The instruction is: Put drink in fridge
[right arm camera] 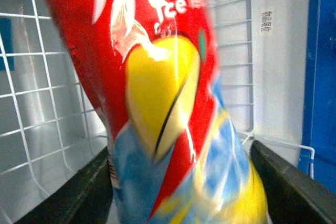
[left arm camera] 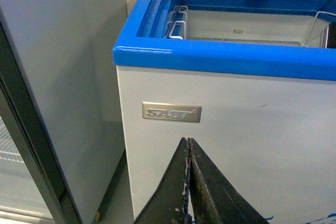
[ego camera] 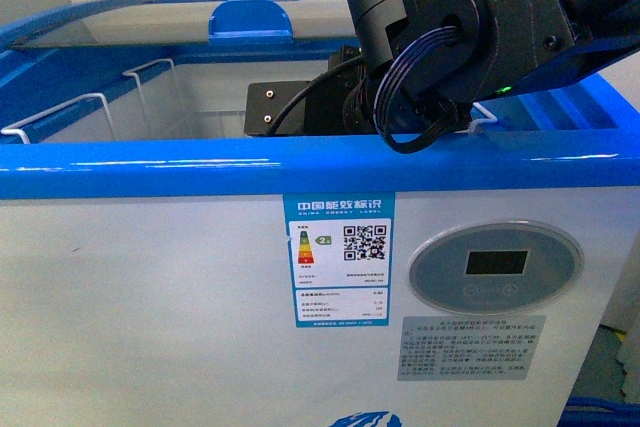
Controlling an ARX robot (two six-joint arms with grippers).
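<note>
The right tool [right arm camera: 184, 182] is down inside the open fridge [ego camera: 150, 162], closed on the drink [right arm camera: 157, 93], a bottle whose label here reads red with a yellow lemon shape and pale blue, lettered like iced tea rather than cola. The bottle fills the space between the two dark fingers [right arm camera: 79, 192] and leans at a slant across the right wrist view, blurred, so I cannot tell how squarely it sits in the grip or whether its base touches anything below. Close behind the bottle stands the white wire basket [right arm camera: 31, 103], and beyond the far finger the fridge's white inner wall and blue edge. The likely trouble, as I judge it, is the tilt: let go while it leans and hangs above the floor of the fridge, the bottle could topple, roll or wedge against the basket wires. A sideways move might also catch the fingers on the wires. From the front, the right arm [ego camera: 450, 17] and its looped cable [ego camera: 420, 97] hang over the blue rim; the cable could snag on the wire hook beside it when the arm lifts out. The left tool [left arm camera: 189, 182] waits outside, low before the fridge's white front, fingers pressed together and holding nothing, near the tall cabinet [left arm camera: 52, 77] and clear of the work.
</note>
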